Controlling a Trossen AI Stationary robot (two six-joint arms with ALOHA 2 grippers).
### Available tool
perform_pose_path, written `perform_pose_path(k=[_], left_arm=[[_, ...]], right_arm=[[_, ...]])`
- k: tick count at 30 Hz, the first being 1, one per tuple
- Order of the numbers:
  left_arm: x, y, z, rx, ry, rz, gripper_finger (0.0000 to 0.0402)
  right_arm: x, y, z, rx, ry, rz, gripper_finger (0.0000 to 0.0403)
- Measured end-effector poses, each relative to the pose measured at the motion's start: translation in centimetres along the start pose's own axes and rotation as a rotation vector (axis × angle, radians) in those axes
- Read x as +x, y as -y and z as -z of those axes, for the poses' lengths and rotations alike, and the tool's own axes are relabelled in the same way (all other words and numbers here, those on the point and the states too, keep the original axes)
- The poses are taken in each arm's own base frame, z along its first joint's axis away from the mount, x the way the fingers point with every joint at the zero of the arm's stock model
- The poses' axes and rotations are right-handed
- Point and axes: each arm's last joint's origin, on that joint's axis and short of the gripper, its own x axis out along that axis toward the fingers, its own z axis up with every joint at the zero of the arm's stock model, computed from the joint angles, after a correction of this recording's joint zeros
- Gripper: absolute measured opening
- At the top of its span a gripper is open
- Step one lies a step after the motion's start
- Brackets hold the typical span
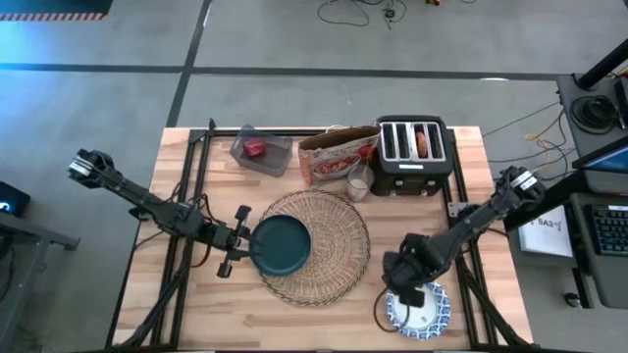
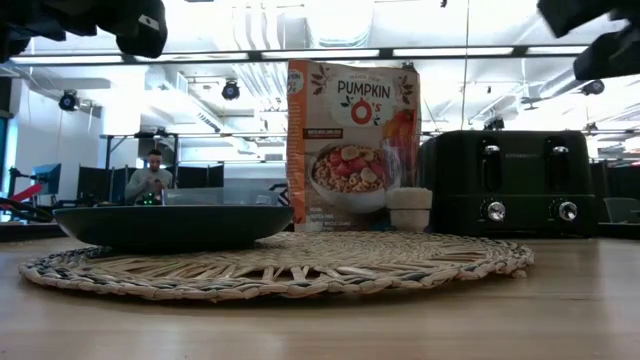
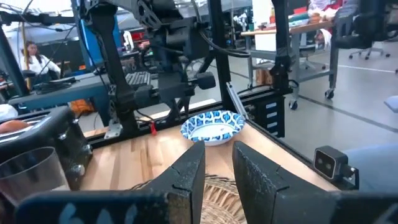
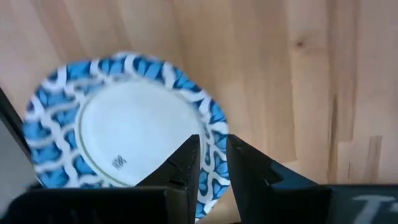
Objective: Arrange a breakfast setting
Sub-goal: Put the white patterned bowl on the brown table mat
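A dark teal plate (image 1: 283,245) (image 2: 170,225) rests flat on the left part of the round straw placemat (image 1: 339,245) (image 2: 300,262). My left gripper (image 1: 243,240) (image 3: 219,168) hangs level above the plate's left edge, with its fingers a little apart and nothing between them. The blue-and-white bowl (image 1: 432,312) (image 3: 211,126) (image 4: 124,124) stands on the bare wood at the near right. My right gripper (image 1: 410,294) (image 4: 213,146) points down close over the bowl's rim, fingers slightly apart. A small clear glass (image 1: 359,182) (image 2: 408,208) stands behind the placemat.
A black toaster (image 1: 412,147) (image 2: 510,185) and a cereal bag (image 1: 339,152) (image 2: 350,140) stand at the far edge. A clear container (image 1: 260,150) sits at the far left. Black frame rails run along both table sides. Bare wood lies near the front edge.
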Motion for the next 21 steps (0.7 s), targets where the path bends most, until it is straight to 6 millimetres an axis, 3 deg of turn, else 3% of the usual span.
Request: perform_pose_path(k=[6, 21], left_arm=[[0.5, 0.4, -0.1, 0.013, 0.046, 0.011, 0.0066], [1.3, 0.3, -0.9, 0.08, 0.064, -0.033, 0.0066]], right_arm=[[1.2, -0.8, 0.2, -0.162, -0.03, 0.03, 0.007], [4.3, -1.3, -0.8, -0.22, -0.1, 0.097, 0.0068]])
